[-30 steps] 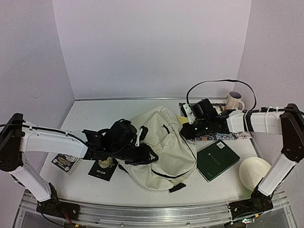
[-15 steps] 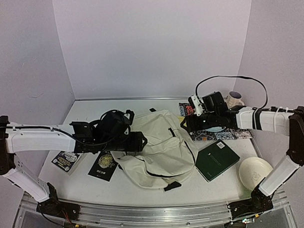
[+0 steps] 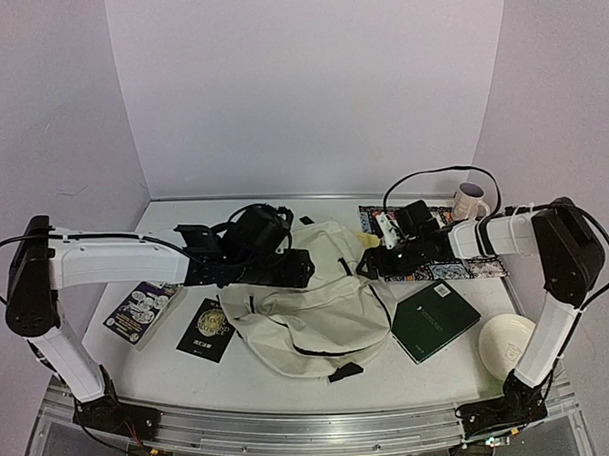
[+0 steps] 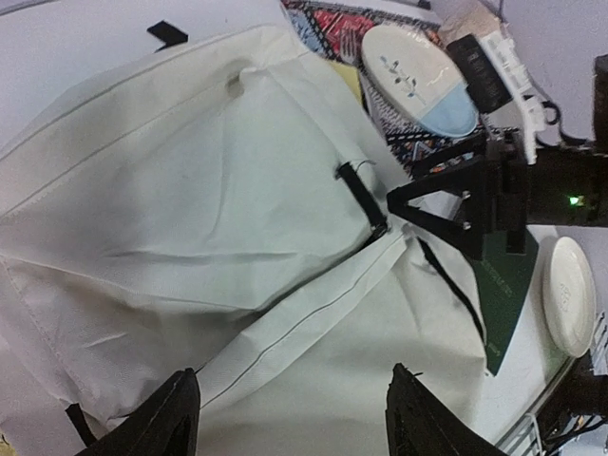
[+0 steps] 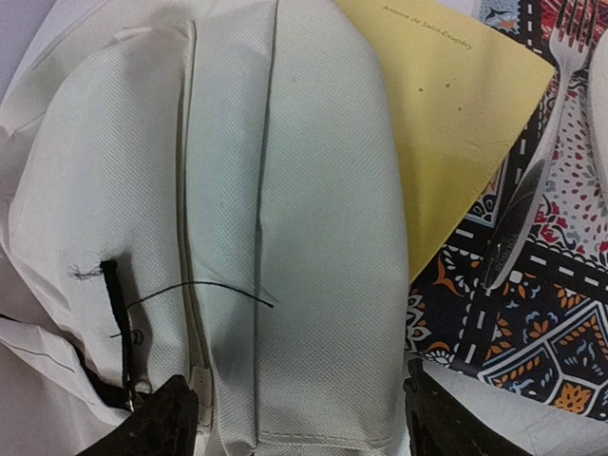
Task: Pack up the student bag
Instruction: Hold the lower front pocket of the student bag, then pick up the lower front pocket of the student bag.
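Cream fabric, limp and creased: the student bag (image 3: 312, 308) lies flat in the middle of the table (image 3: 185, 232). No open mouth shows in any view, and its black zip lines look closed. Nothing appears packed. The likely cargo sits outside the bag. A green book (image 3: 435, 319) lies at its 3 o'clock, with a white dish (image 3: 511, 343) beyond that. A yellow book (image 5: 446, 104) lies partly under its 1 o'clock corner on the patterned mat (image 3: 456, 270), and a black booklet (image 3: 206, 329) lies at 9 o'clock. By my reading the task is near its start: the bag is not yet opened and none of the items is in it.

The left gripper (image 3: 291, 268) hangs over the bag's 11 o'clock edge. Its fingers (image 4: 176, 423) are spread wide, with only bag cloth beyond them, and pinch nothing. The right gripper (image 3: 371, 264) hangs at the 2 o'clock edge, its fingers (image 5: 166, 418) likewise spread and empty, with a zipped seam running just ahead between them. Whether either gripper's tips touch the cloth I cannot tell.
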`<control>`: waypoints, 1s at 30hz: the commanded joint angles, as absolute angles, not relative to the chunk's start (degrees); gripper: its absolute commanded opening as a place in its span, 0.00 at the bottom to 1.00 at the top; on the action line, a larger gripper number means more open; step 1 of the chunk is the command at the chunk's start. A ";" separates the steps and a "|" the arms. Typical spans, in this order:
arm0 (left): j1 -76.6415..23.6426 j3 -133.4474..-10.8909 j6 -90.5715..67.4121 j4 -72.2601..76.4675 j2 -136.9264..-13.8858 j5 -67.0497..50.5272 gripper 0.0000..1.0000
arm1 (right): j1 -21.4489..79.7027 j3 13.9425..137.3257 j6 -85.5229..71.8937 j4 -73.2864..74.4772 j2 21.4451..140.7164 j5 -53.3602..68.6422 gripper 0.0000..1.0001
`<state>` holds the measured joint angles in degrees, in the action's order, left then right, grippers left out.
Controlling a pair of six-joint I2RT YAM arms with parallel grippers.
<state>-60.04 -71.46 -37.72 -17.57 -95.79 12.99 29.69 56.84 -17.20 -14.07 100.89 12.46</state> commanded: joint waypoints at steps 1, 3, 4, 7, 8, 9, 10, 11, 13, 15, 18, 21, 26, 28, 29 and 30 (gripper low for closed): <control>-58.56 -76.19 -37.31 -16.99 -99.88 9.58 0.69 | 29.59 56.67 -17.30 -16.41 102.50 17.39 0.78; -58.30 -77.45 -37.34 -16.64 -101.55 8.05 0.69 | 29.62 56.97 -17.01 -16.60 103.39 18.20 0.80; -58.22 -78.23 -37.40 -16.51 -102.51 7.41 0.68 | 29.62 57.27 -16.79 -16.61 104.33 18.34 0.80; -58.03 -80.25 -37.49 -16.19 -104.72 6.16 0.68 | 29.61 58.05 -16.47 -16.53 106.52 18.04 0.78; -57.96 -81.00 -37.63 -16.05 -105.61 5.65 0.68 | 29.58 58.22 -16.30 -16.55 107.38 17.81 0.76; -57.91 -81.44 -37.75 -15.90 -106.18 5.33 0.68 | 29.62 58.28 -16.16 -16.60 107.95 17.65 0.72; -57.86 -81.89 -37.89 -15.79 -106.61 5.05 0.68 | 29.64 58.33 -15.99 -16.61 108.36 17.64 0.69; -57.80 -82.31 -38.07 -15.64 -107.07 4.80 0.68 | 29.64 58.36 -15.81 -16.63 108.69 17.76 0.64; -57.60 -83.04 -38.50 -15.05 -108.24 4.18 0.68 | 29.63 58.41 -15.31 -16.77 108.89 18.46 0.53; -57.23 -83.71 -39.12 -14.44 -109.44 3.28 0.67 | 29.67 58.58 -14.83 -16.76 108.72 19.42 0.40; -56.71 -85.01 -40.29 -13.82 -111.15 2.05 0.67 | 29.63 58.50 -14.48 -16.66 107.08 20.38 0.20; -56.29 -86.69 -41.12 -13.30 -112.71 0.57 0.66 | 29.66 57.92 -14.27 -16.51 103.57 20.64 0.04; -56.18 -90.52 -41.74 -12.67 -115.41 -2.34 0.64 | 29.86 57.15 -13.94 -15.91 96.52 21.46 0.00; -56.16 -92.47 -41.87 -12.44 -116.42 -3.48 0.63 | 30.31 56.73 -13.45 -15.91 94.18 21.64 0.00; -56.16 -93.08 -41.95 -12.32 -116.89 -3.75 0.63 | 30.54 56.53 -13.29 -15.91 93.34 21.63 0.00; -56.16 -93.81 -42.06 -12.19 -117.36 -3.94 0.63 | 30.85 56.40 -13.18 -15.91 92.49 21.60 0.00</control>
<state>-56.21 -88.72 -40.98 -14.99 -116.08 -1.22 29.66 56.63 -14.63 -16.13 98.73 19.35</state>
